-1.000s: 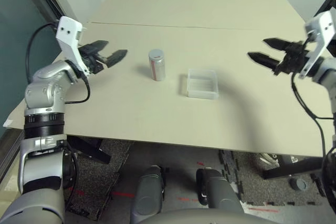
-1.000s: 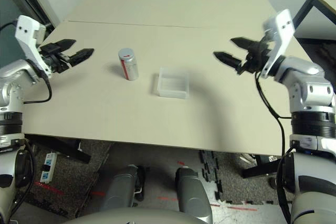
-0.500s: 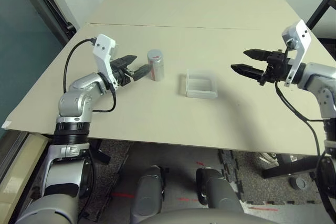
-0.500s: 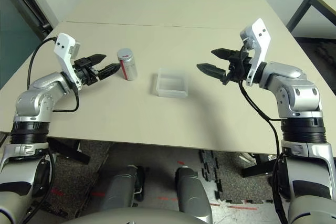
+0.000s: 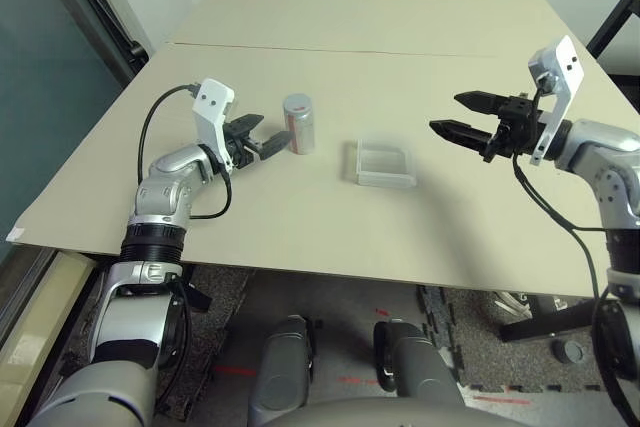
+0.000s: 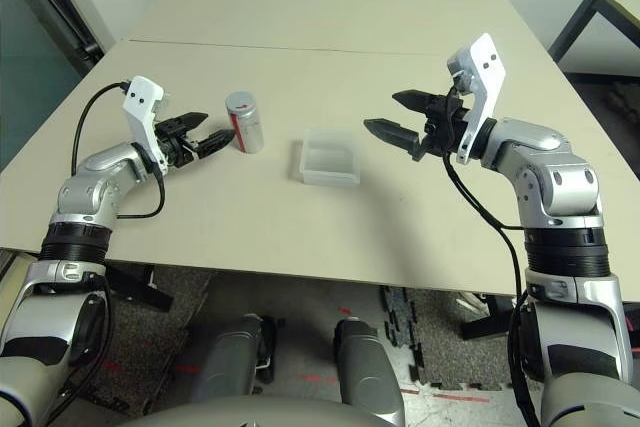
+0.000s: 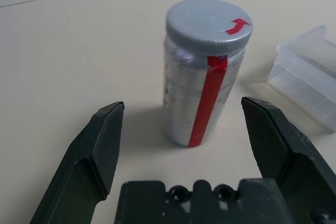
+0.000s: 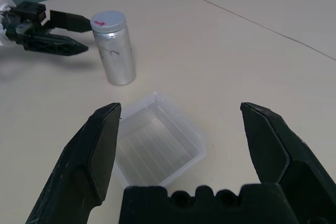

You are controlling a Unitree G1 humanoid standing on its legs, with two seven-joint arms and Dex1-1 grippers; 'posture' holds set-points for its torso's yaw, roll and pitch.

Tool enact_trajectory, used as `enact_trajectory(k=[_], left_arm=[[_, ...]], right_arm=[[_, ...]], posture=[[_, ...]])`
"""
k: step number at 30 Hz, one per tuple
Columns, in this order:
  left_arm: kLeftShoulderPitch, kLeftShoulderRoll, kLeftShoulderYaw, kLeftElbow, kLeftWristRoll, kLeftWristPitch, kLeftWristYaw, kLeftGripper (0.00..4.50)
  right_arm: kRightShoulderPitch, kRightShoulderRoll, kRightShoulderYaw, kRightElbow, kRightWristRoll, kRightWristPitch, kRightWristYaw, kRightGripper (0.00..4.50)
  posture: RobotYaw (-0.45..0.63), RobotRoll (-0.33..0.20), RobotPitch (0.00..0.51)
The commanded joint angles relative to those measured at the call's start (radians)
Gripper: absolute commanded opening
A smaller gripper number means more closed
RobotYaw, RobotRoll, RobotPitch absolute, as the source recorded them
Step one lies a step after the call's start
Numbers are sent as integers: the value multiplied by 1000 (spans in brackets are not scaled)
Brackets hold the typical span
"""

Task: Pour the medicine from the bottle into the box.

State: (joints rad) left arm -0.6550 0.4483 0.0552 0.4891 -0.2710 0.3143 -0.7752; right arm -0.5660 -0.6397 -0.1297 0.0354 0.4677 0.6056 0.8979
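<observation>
While both pairs of fingers gape wide, holding nothing, one bottle (image 5: 298,123) and one box (image 5: 385,164) stand untouched.

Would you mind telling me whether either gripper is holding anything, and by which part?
Nothing is held. The open left gripper faces the capped silver-grey bottle with the red stripe without touching; the open right gripper is empty.

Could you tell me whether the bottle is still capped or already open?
Capped: the bottle stands upright on the table with its grey lid seated on top.
</observation>
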Motion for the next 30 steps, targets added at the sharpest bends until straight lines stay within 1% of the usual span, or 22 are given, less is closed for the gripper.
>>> enact_trajectory(k=[1,17,30], left_arm=[[-20,-3,-24,49,31,-36,-21,4489],[-183,-28,-52,387,126,-248,-50,4489],[-244,-71,-55,552,189,-350,-37,4489]], right_arm=[[22,4,-9,-30,15,8,-12,4500],[55,1,-21,-36,26,-3,-31,4500],[57,2,-21,-44,37,1,-48,4500]], posture=[[-46,0,98],[-85,0,95],[-98,0,98]])
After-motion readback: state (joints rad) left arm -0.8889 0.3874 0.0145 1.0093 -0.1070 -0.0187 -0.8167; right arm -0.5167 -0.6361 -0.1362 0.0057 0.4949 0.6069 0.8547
